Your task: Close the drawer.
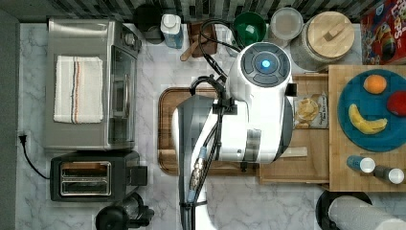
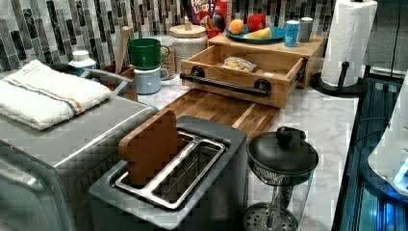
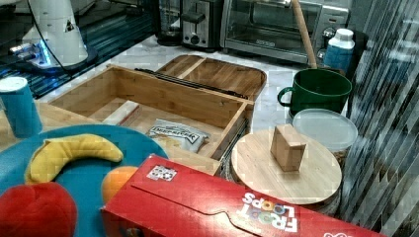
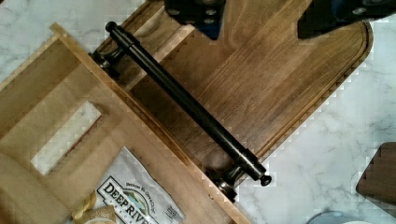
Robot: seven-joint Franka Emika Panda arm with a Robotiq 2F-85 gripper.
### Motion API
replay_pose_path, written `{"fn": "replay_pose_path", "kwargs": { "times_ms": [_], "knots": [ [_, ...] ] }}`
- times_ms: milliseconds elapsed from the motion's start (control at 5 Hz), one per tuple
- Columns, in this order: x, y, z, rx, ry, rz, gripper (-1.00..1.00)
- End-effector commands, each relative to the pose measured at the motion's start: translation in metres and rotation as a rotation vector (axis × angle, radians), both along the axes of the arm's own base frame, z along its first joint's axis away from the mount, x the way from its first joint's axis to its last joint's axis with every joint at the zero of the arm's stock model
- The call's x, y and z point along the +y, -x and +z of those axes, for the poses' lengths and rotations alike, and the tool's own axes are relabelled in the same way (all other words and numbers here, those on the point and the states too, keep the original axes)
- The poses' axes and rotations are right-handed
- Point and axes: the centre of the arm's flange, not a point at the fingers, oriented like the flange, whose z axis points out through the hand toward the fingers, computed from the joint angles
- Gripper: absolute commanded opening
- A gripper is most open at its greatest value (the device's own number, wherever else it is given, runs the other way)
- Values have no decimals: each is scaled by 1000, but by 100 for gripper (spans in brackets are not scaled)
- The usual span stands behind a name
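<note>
My pincer (image 4: 254, 21) is hanging with its two dark fingers (image 4: 198, 14) spread apart, gripping nothing, over the dark cutting board (image 4: 280, 79). Just beside it, the drawer (image 4: 70, 140) is standing pulled out, its long black bar handle (image 4: 187, 100) reaching over the board's edge. Inside the drawer a chip bag (image 4: 135, 198) and a pale flat stick (image 4: 65, 137) are lying. In the left view, the drawer (image 2: 245, 72) is jutting from a bamboo block (image 2: 308, 48) at the far right, carrying a blue plate (image 2: 276, 32) of fruit.

Even indoor light — blocky, soft pictures — faint countertop glare.
</note>
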Motion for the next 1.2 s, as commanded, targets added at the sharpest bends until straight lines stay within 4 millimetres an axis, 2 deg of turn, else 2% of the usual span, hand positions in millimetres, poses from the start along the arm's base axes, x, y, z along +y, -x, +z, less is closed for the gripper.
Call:
{"fn": "replay_pose_path", "kwargs": {
  "times_ms": [200, 400, 600, 800, 1200],
  "knots": [
    [0, 0, 0, -4, -3, 10, -100],
    [0, 0, 0, -4, -3, 10, -100],
    [22, 4, -11, -77, -17, 143, 100],
    [53, 0, -16, -99, -34, 320, 100],
    [81, 1, -26, -58, -32, 675, 100]
  ]
}}
